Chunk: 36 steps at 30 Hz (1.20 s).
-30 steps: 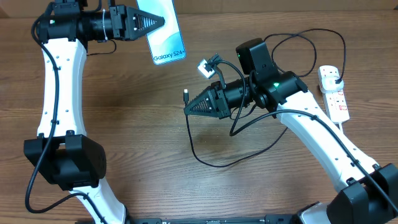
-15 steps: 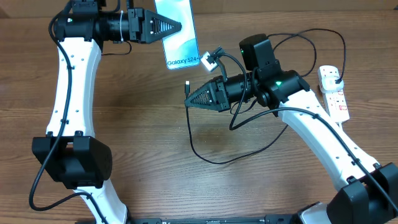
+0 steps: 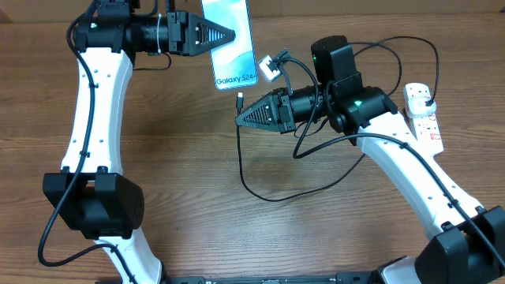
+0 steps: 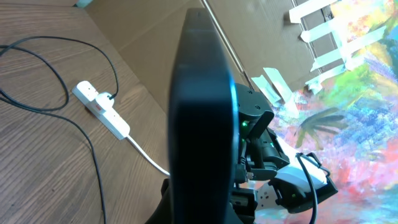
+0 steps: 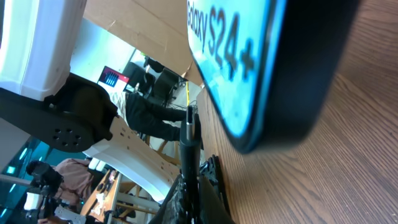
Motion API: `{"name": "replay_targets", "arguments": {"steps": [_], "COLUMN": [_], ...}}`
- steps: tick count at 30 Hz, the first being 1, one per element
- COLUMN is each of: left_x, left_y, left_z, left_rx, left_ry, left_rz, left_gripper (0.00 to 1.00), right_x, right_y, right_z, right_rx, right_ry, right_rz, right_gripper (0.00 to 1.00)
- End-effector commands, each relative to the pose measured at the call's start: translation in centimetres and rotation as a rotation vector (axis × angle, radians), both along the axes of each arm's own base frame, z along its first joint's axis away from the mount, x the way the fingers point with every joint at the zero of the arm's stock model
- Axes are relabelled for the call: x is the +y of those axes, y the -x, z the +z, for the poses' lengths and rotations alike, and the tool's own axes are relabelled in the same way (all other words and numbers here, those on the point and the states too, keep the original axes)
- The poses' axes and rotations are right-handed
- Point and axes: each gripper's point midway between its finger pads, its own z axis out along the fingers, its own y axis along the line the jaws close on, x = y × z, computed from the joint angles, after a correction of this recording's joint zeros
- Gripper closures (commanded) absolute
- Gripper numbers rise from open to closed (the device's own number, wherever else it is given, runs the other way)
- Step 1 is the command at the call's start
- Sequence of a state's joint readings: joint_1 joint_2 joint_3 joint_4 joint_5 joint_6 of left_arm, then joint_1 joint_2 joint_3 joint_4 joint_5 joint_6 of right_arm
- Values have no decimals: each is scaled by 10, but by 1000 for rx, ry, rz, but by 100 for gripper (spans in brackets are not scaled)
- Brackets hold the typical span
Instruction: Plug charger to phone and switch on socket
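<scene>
My left gripper (image 3: 230, 35) is shut on the phone (image 3: 235, 49) and holds it in the air at the far side, light-blue screen up and the "Galaxy S24+" end toward the right arm. The left wrist view shows the phone (image 4: 202, 118) edge-on as a dark slab between the left gripper (image 4: 202, 208) fingers. My right gripper (image 3: 240, 120) is shut on the charger (image 3: 239, 101) just behind its connector tip, which points at the phone's bottom edge, close but apart. In the right wrist view the connector (image 5: 189, 124) stands above the right gripper (image 5: 194, 180), beside the phone (image 5: 261, 56).
The charger cable (image 3: 276, 197) loops over the wooden table and runs back to a white plug (image 3: 427, 98) in the white socket (image 3: 426, 126) at the right edge. The socket (image 4: 102, 111) and its white cord also show in the left wrist view.
The left arm has carried the phone to the right. The right gripper has lifted the connector toward the far side, closing the gap to the phone's bottom edge.
</scene>
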<state>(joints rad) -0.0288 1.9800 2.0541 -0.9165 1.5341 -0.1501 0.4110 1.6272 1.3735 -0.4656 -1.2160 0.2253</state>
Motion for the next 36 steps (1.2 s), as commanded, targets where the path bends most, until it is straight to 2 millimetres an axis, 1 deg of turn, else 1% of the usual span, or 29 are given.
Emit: {"name": "replay_targets", "arguments": {"steps": [1,13,20,36], "left_x": [-8,-10,-10,-11], "left_y": [13,14,14,14], "left_z": [14,14,14,14], "left_rx": [-18,-16,-16,-18], "left_ry": [37,37,37,37], "left_rz": [-53,-58,-58,-60], "left_gripper": [96,96,96,96], "right_x": [-1,0,-1,0], "right_y": [-1,-3,-3,-8], "right_z": [4,5,1,3], "right_rx": [7,17,35,42], "right_ry": [-12,-10,6,5], "right_rz": [5,-6,-15,-36], "right_gripper": [96,96,96,96]}}
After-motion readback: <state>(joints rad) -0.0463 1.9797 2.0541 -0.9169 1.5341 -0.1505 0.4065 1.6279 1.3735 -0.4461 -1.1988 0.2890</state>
